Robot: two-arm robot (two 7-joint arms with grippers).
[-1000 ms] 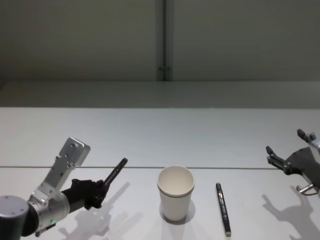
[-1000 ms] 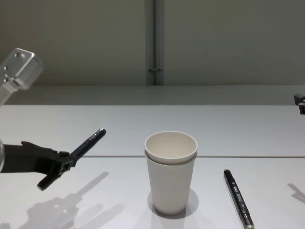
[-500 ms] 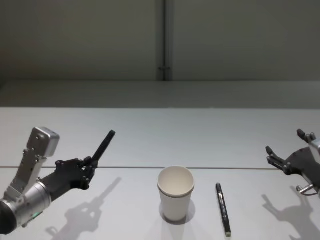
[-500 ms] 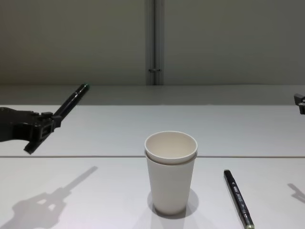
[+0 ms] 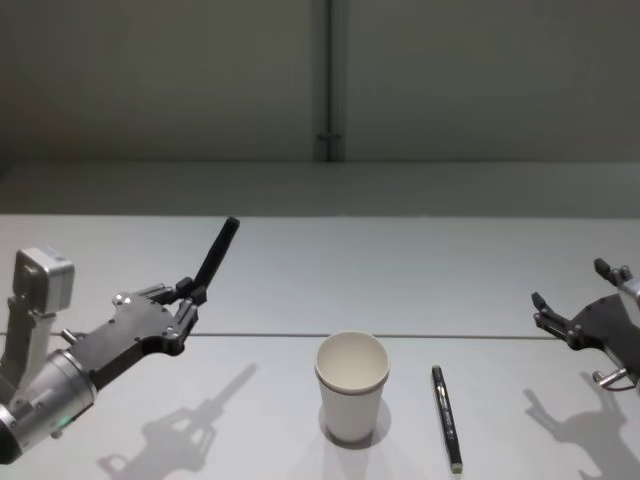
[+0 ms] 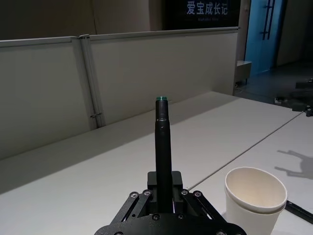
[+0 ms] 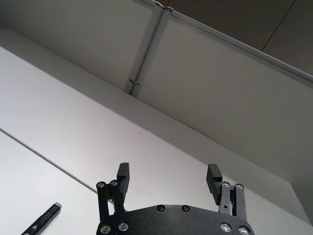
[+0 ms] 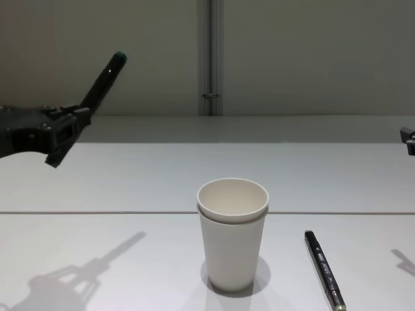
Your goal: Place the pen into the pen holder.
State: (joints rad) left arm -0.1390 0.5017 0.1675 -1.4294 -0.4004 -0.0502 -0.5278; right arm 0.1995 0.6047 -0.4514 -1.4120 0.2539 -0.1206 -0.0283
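My left gripper (image 5: 189, 299) is shut on a black pen (image 5: 216, 254) with a green tip and holds it in the air to the left of the pen holder (image 5: 352, 386). The pen (image 8: 104, 76) slants up and to the right, well above the rim of the off-white cup (image 8: 232, 238). From the left wrist, the pen (image 6: 164, 142) rises out of the shut gripper (image 6: 165, 185), with the cup (image 6: 254, 201) beyond it. A second black pen (image 5: 446, 416) lies flat on the table just right of the cup. My right gripper (image 5: 570, 284) hovers open at the far right, nothing between its fingers (image 7: 123, 172).
The white table (image 5: 320, 270) has a seam running across it behind the cup. A grey partition wall (image 5: 330, 80) with a vertical joint stands at the back. The right gripper's tip (image 8: 408, 138) shows at the chest view's right edge.
My left gripper has lifted the pen higher above the table and tilted it more upright. The right gripper, the cup and the lying pen have not moved.
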